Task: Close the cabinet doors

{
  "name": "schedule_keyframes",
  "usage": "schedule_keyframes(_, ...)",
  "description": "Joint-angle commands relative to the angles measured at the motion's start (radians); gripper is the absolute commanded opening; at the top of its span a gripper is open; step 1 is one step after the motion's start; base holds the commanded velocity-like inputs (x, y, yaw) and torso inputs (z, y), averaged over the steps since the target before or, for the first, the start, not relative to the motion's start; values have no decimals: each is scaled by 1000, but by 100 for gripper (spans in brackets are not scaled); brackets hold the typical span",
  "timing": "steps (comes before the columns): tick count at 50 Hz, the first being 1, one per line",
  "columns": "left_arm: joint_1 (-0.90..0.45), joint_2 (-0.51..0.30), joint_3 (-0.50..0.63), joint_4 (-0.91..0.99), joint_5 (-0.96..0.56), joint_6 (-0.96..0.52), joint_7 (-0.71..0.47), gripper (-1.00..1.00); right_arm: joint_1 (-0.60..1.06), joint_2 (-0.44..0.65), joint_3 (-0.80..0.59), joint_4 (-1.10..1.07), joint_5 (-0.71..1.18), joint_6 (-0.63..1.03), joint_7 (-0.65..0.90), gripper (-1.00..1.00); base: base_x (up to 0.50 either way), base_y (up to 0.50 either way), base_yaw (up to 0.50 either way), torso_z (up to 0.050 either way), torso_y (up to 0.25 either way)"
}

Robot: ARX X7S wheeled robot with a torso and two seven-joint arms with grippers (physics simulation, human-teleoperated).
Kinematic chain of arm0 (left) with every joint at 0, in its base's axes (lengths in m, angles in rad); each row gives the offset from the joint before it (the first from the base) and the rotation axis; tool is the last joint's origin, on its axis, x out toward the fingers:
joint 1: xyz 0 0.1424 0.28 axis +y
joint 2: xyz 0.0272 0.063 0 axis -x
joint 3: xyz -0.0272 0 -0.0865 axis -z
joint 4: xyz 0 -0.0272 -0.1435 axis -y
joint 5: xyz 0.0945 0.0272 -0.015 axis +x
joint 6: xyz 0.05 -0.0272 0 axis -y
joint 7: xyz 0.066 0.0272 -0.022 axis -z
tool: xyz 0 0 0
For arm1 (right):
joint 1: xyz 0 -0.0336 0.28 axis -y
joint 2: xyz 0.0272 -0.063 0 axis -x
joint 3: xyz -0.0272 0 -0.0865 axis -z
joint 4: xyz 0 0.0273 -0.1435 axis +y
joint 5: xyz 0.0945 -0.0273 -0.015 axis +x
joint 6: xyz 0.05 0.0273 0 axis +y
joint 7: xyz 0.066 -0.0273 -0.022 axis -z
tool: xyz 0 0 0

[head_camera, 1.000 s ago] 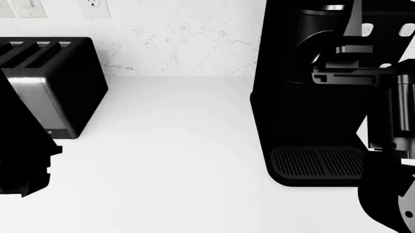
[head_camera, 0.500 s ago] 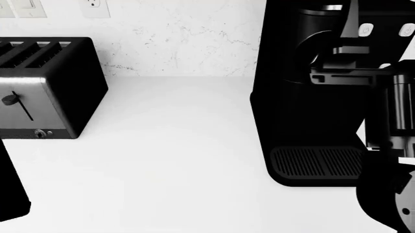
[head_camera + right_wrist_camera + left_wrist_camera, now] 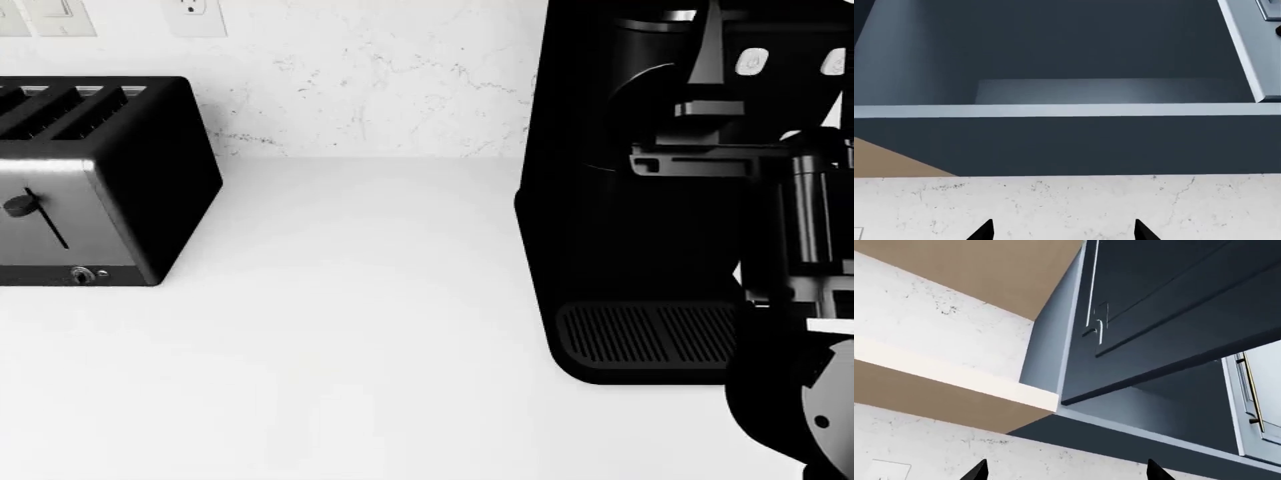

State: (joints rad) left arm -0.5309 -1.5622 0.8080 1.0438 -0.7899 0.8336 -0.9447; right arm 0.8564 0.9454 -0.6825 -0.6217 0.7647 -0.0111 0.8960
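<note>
Up at the wrists we get what the head camera never sees: the dark navy-blue wall cabinet [image 3: 1167, 405] overhead. The left wrist view looks up at the dark navy panelled cabinet door [image 3: 1167, 315], swung out from the carcass, its thin pale bar handle [image 3: 1095, 327] near the edge that meets the pale blue-grey side panel [image 3: 1051, 340]. The handle's long axis runs along that door edge. Further over hangs a second, pale blue-grey door [image 3: 1254, 405], open too, with its own slim brass-toned handle [image 3: 1252, 390] running lengthwise down it.

The right wrist view stares straight into the open cabinet: dark interior, a pale front lip [image 3: 1067, 110] running across, the edge of the pale door [image 3: 1251, 50] at one side, and speckled white stone wall [image 3: 1074, 205] below.

Each wrist view shows only two black fingertips. The left claw [image 3: 1065, 472] stands wide apart, nothing between the tips. The right claw [image 3: 1063, 231] is likewise spread and holding nothing.

The head view gives the other half: a bare white desk [image 3: 360, 330], a black-and-steel slot toaster [image 3: 94, 180] at the left, a tall black coffee machine [image 3: 627, 200] at the right, and the right arm's black links [image 3: 794, 400] crossing in front of it. No cabinet there, and no left arm.
</note>
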Motion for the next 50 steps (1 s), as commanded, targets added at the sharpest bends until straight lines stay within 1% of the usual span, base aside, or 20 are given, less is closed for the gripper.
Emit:
schedule_keyframes(1,-83,-8,-81,3,-172,-66,71,100,-5,-7,0,20,0,-8,-13,100,0,0,0,0,0)
schedule_keyframes(8,-175,-8,-173,3,-340,-140,108,100,-5,-7,1,21,4,-5,-14,100,0,0,0,0,0)
schedule_keyframes(21,-226,-8,-229,3,-449,-155,131,100,-6,-11,-1,22,1,0,-17,100,0,0,0,0,0)
schedule_keyframes(25,-270,-8,-274,3,-549,-171,166,100,-7,-12,-1,23,0,1,-18,100,0,0,0,0,0)
schedule_keyframes(27,-279,-8,-285,3,-571,-177,172,100,-7,-12,-1,23,0,2,-18,100,0,0,0,0,0)
schedule_keyframes(30,-295,-8,-302,3,-658,-170,217,100,-7,-13,-1,22,0,3,-19,100,0,0,0,0,0)
schedule_keyframes(31,-318,-8,-325,3,-718,-182,240,100,-6,-14,-2,23,-1,3,-20,100,0,0,0,0,0)
schedule_keyframes(32,-341,-8,-350,3,-751,-206,239,100,-6,-14,-2,24,-1,4,-20,100,0,0,0,0,0)
schedule_keyframes(36,-374,-8,-387,3,-833,-232,255,100,-7,-14,-1,25,-1,4,-20,100,0,0,0,0,0)
schedule_keyframes(50,-446,-8,-481,3,-967,-287,256,100,-4,-21,-5,27,-5,14,-24,100,0,0,0,0,0)
